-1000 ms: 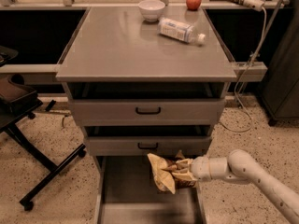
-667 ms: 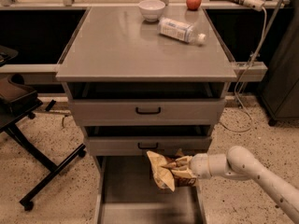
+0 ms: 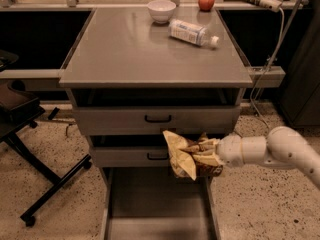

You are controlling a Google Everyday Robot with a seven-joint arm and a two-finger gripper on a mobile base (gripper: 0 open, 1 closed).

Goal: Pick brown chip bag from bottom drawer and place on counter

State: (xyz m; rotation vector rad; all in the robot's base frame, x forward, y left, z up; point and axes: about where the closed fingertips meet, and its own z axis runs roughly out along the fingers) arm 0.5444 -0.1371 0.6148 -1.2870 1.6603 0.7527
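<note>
The brown chip bag (image 3: 186,155) hangs crumpled in the air in front of the middle drawer, above the open bottom drawer (image 3: 157,211). My gripper (image 3: 209,154) reaches in from the right on a white arm and is shut on the bag's right side. The bag is clear of the drawer floor. The grey counter (image 3: 135,49) lies above and behind, well higher than the bag.
On the counter stand a white bowl (image 3: 161,10), a lying clear bottle with white label (image 3: 192,33) and a red apple (image 3: 206,1) at the back. Two upper drawers with black handles (image 3: 158,119) are slightly open. A black chair base (image 3: 35,176) stands at left.
My gripper has lifted the bag clearly higher, from just above the bottom drawer to in front of the middle drawer.
</note>
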